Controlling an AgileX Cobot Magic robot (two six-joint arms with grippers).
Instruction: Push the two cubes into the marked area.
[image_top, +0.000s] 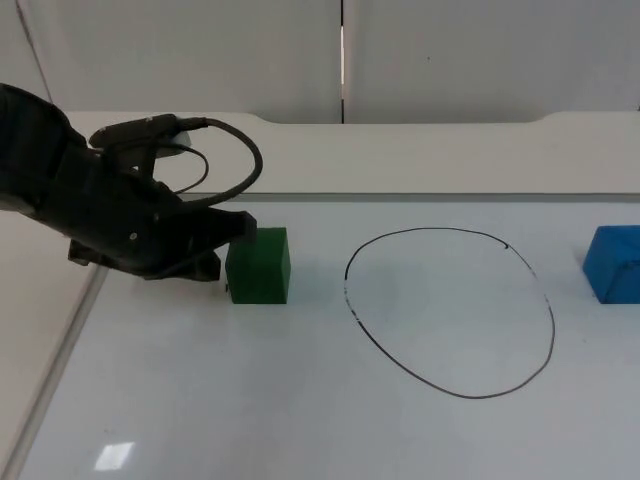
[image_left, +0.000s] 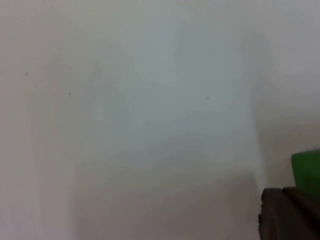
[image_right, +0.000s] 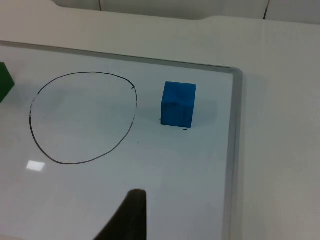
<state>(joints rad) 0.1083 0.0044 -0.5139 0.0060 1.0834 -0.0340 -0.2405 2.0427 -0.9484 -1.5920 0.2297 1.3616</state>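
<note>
Two cubes, both outside the drawn circle (image_top: 450, 312). In the top view the green cube (image_top: 259, 265) sits at the circle's 9 o'clock, left gripper (image_top: 222, 250) touching its far side from the ring; finger spread: shut. Blue cube (image_top: 614, 263) at 3 o'clock, cut by the picture's edge (the right wrist view shows it whole (image_right: 178, 104), near the whiteboard's raised rim (image_right: 234, 150)). Bare board lies between each cube and the line. Right gripper (image_right: 127, 217) waits near the board's front, spread unclear.

green cube (image_top: 259, 265) upright just left of drawn ring (image_top: 450, 312), blue cube (image_top: 614, 263) right, both outside
</note>
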